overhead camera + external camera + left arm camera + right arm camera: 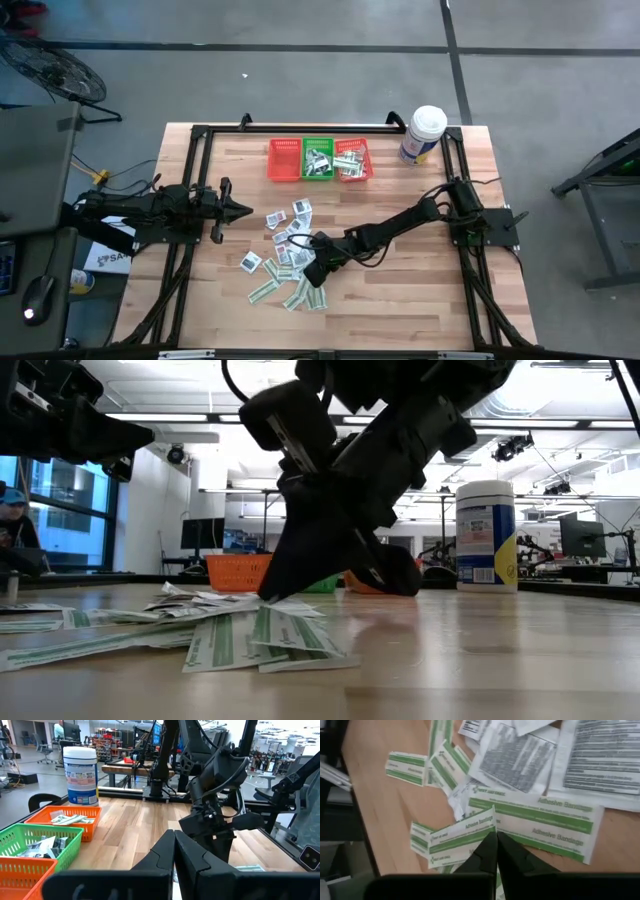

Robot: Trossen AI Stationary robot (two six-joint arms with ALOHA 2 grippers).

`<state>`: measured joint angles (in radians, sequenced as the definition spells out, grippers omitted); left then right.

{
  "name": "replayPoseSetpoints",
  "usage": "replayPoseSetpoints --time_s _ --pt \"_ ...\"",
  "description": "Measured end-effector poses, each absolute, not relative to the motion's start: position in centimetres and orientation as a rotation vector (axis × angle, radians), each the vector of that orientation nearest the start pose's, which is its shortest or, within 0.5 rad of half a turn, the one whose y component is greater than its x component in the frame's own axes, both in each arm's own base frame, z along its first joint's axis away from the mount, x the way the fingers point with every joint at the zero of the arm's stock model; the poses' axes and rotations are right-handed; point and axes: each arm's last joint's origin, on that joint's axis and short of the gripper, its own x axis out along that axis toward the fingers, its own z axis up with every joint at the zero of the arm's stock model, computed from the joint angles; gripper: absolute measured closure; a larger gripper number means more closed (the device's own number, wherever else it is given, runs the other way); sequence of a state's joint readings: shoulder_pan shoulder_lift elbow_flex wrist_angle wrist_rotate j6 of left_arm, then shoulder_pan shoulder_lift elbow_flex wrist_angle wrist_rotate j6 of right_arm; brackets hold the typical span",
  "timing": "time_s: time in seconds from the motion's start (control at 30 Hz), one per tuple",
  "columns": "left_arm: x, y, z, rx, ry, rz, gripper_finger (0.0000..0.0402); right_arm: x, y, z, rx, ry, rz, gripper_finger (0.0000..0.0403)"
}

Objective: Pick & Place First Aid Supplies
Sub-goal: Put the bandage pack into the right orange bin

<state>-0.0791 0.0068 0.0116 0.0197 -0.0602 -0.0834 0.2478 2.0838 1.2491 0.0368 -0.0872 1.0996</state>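
The wooden table [420, 290] carries everything. Both dark arms reach in over it from either side. At its far edge stands a white tub [423, 134] with a blue label, and beside that a row of three mesh baskets [319, 159], red, green and red, the green one and the red one nearest the tub holding packets. The first aid supplies [285, 262] lie scattered near the table's middle: squarish white packets with dark print and narrow green-and-white adhesive bandage strips, some overlapping. The right pincer [493, 839] is down at the heap, its fingers together, their tips pinching the edge of one bandage strip [457, 836] that lies half over a longer one. The left pincer [245, 209] hangs above the table's left part, apart from the pile, its fingers closed with nothing between them.
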Motion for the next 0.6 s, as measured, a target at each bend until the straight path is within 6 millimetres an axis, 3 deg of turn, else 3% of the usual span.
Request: replayPoseSetpoints --time_s 0.6 --pt "9.7 -0.6 16.9 -0.085 -0.023 -0.020 0.0400 43.5 11.3 15.6 0.946 0.748 -0.050 0.0403"
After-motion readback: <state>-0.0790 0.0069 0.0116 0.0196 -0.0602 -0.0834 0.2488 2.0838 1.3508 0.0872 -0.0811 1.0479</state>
